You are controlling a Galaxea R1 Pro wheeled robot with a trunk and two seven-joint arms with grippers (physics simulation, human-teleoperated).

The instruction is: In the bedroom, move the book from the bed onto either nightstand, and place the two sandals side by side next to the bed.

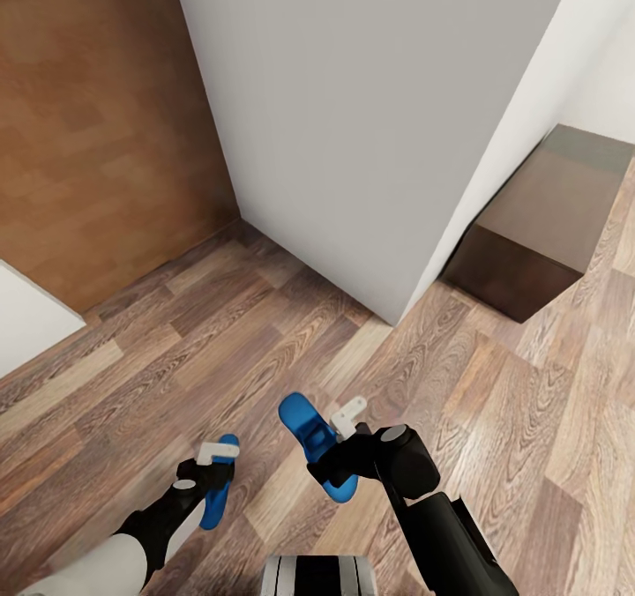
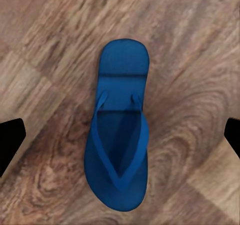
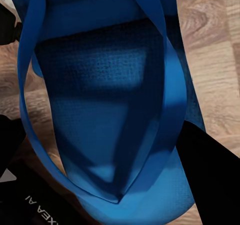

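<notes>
Two bright blue sandals show low in the head view. One sandal [image 1: 214, 506] [image 2: 120, 135] lies flat on the wood floor, strap side up. My left gripper [image 1: 212, 462] [image 2: 121, 135] hangs right above it, open, its fingers [image 2: 11, 141] wide apart on either side and touching nothing. The other sandal [image 1: 304, 421] [image 3: 110, 100] is tilted and lifted off the floor. My right gripper [image 1: 333, 442] [image 3: 111, 152] is shut on it, with black fingers [image 3: 207, 165] pressing its two sides. The book, the bed and the nightstand are out of view.
A white wall corner [image 1: 370, 137] juts out ahead. A long low dark brown cabinet [image 1: 538, 234] stands against it at the right. A brown wood panel [image 1: 97, 120] and a white surface's corner [image 1: 26, 327] close the left. Wood floor [image 1: 265, 340] lies open ahead.
</notes>
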